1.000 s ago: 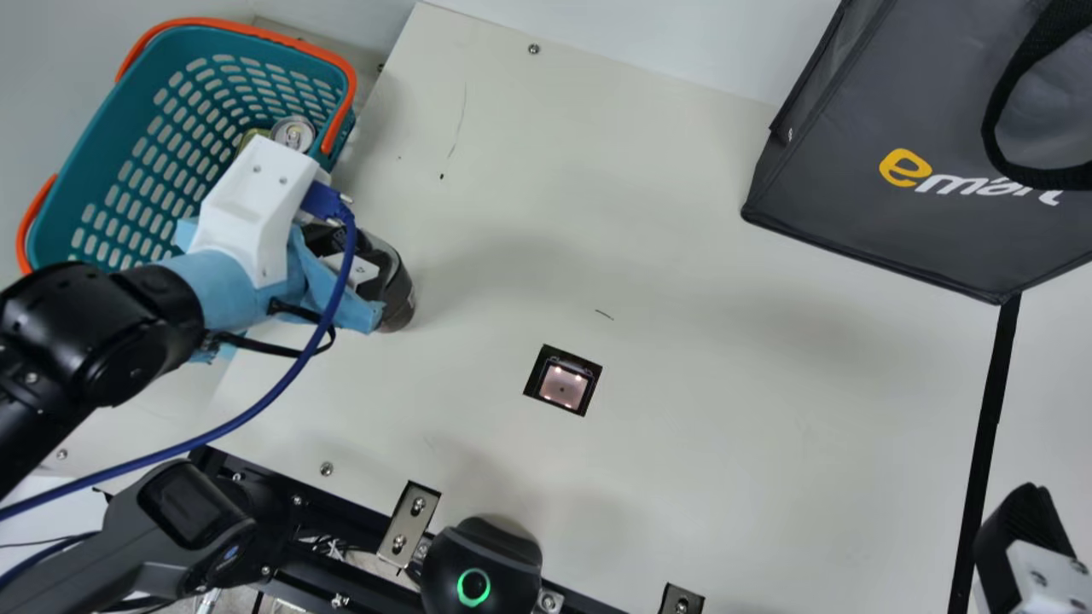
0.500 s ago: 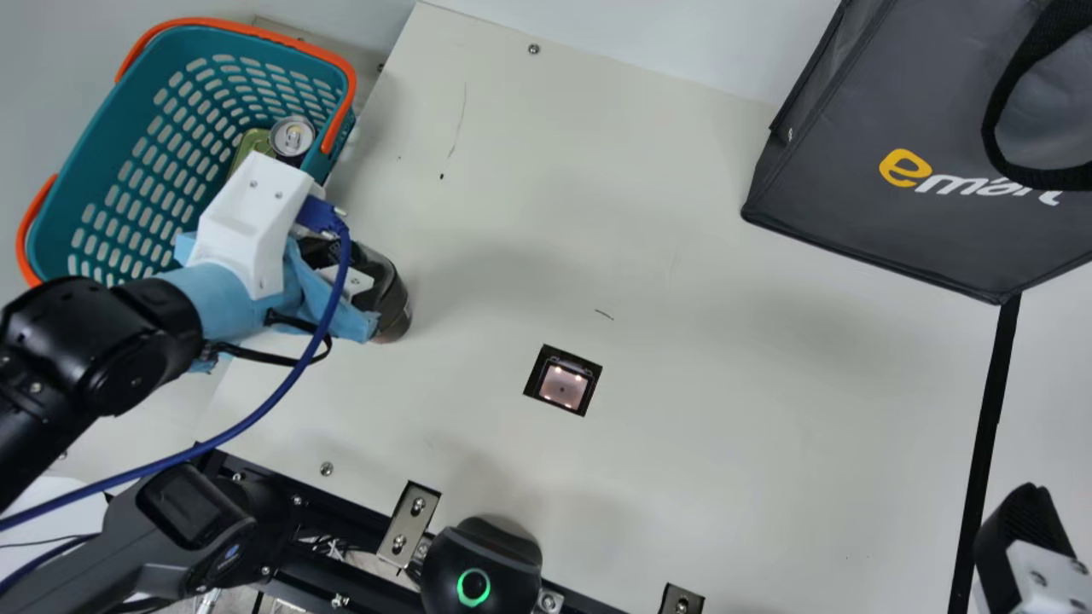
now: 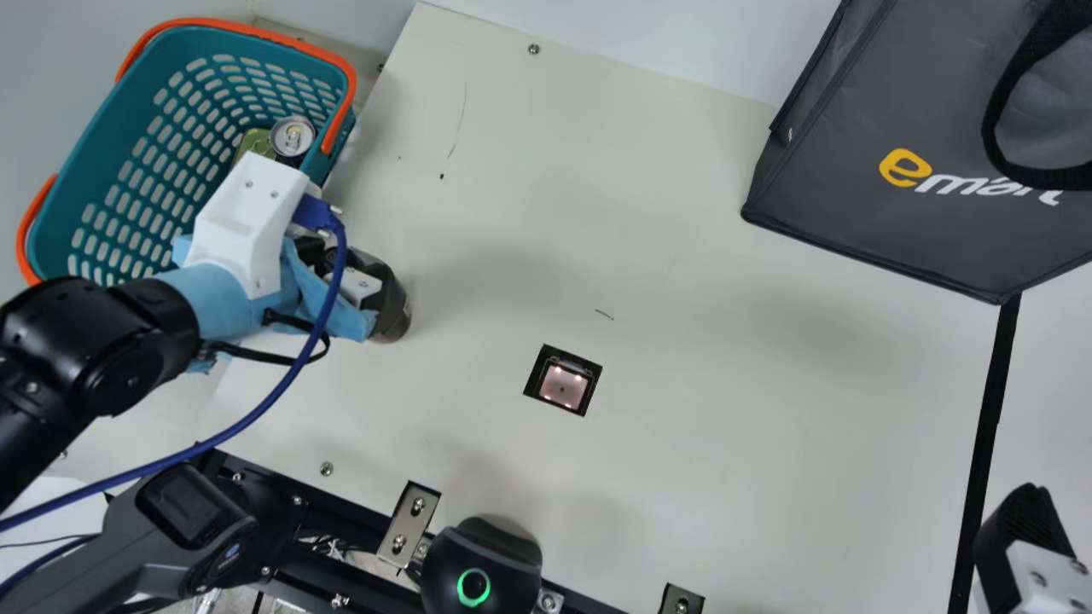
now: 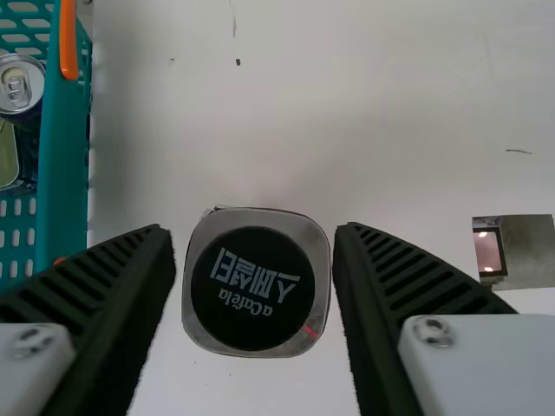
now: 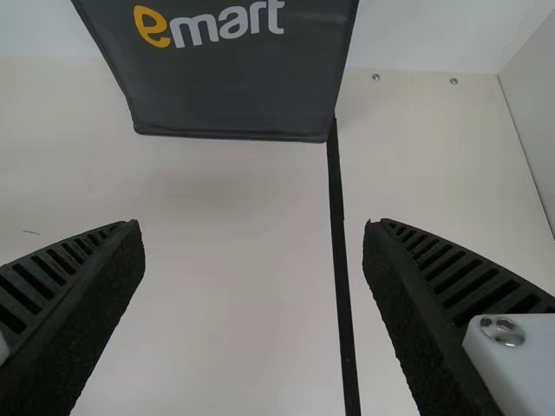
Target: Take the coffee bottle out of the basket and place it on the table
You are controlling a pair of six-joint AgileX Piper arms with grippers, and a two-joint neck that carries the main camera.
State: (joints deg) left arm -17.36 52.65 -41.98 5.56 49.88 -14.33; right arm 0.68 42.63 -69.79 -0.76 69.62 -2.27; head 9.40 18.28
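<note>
Evidently, the left gripper (image 3: 357, 290) brackets the coffee bottle (image 3: 392, 298) at the worktop (image 3: 682, 384) — unclasped, slim gaps alongside — while the right gripper (image 3: 1026, 529) has widely spread fingers.

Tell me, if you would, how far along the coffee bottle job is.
Done: the coffee bottle is out of the basket and looks upright on the table. In hand: the left pincer stands open around it, so the release looks made or nearly so. Left: probably only drawing the pincer clear.

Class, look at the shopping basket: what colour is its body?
The basket is teal, best seen in the main view.
</note>
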